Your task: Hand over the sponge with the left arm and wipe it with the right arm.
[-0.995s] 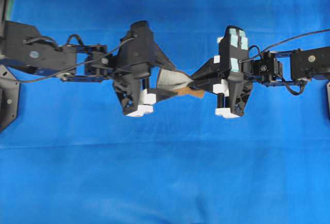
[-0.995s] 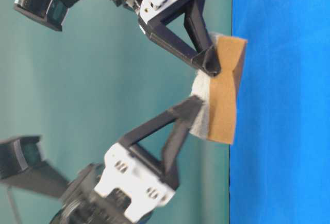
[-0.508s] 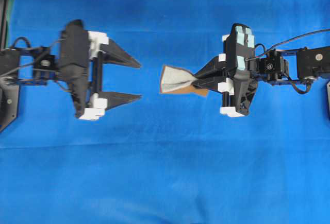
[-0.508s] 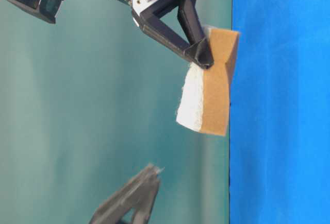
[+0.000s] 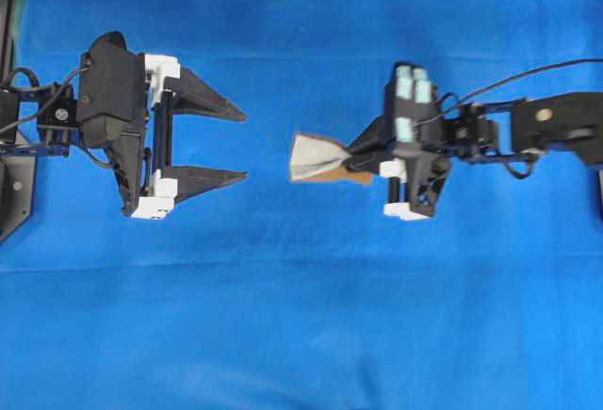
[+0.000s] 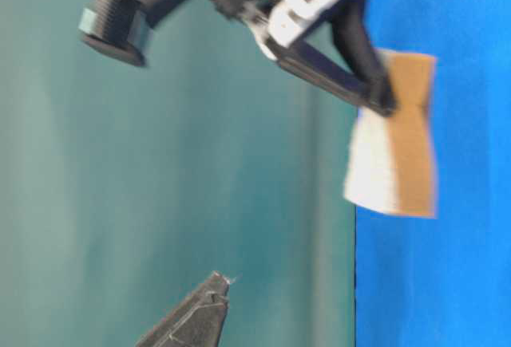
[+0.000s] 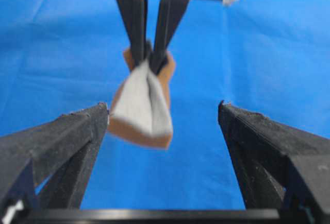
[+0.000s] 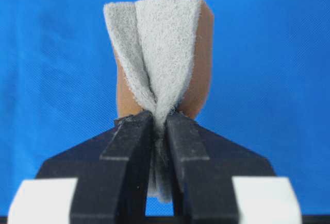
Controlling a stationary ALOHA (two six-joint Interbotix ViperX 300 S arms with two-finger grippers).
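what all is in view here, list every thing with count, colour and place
sponge: one, pale grey top with orange-brown underside, pinched at one end in the right hand, held between the two arms
cloth: one, blue, covering the whole table
wall: one, teal, behind the table in the table-level view
cable: one, black, running along the right arm
left arm: one, black, at the left edge
left hand: one, black with white blocks, open and empty, facing the sponge
right arm: one, black, at the right edge
right hand: one, black with pale green patches, shut on the sponge
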